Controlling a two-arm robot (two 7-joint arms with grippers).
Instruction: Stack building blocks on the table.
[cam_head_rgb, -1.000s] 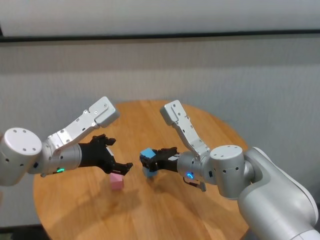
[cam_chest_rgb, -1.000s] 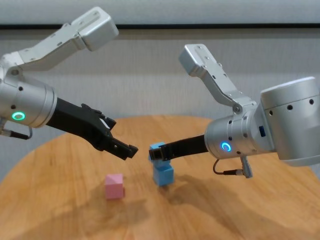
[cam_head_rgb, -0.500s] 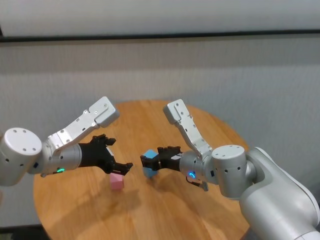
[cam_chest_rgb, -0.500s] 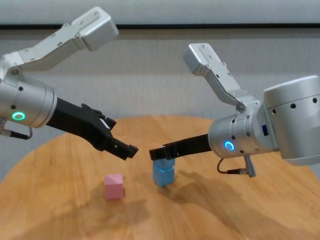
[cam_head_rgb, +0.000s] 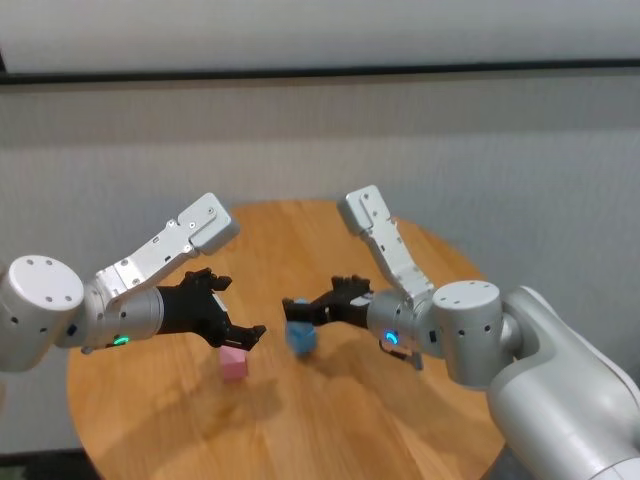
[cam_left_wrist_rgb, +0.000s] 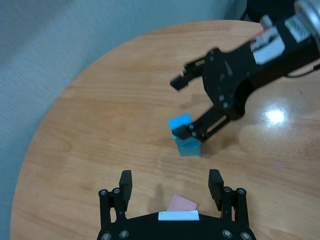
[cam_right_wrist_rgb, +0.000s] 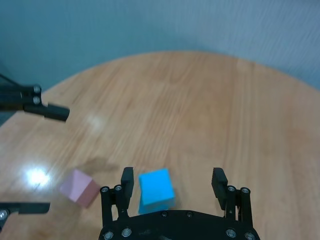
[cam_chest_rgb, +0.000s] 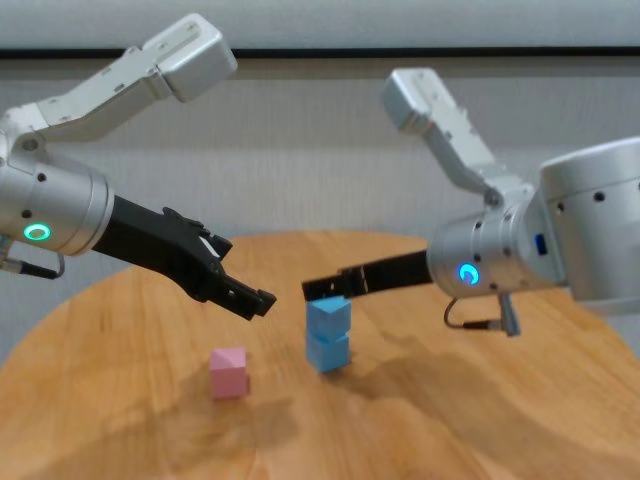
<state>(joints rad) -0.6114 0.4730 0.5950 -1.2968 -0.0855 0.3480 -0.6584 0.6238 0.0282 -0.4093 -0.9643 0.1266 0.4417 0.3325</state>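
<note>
Since a second ago the right gripper (cam_chest_rgb: 318, 289) has released the upper blue block (cam_chest_rgb: 329, 315) onto the lower blue block (cam_chest_rgb: 327, 351). Jaws are spread. The left gripper (cam_chest_rgb: 262, 299), also spread, hangs above the pink block (cam_chest_rgb: 228, 372) on the table (cam_chest_rgb: 120, 420). It looks light and stiff; flat opposite sides should be taken.

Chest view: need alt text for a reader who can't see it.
Two light blue blocks stand stacked on the round wooden table, the open right gripper just above them. A pink block sits apart to their left, below the open left gripper.
</note>
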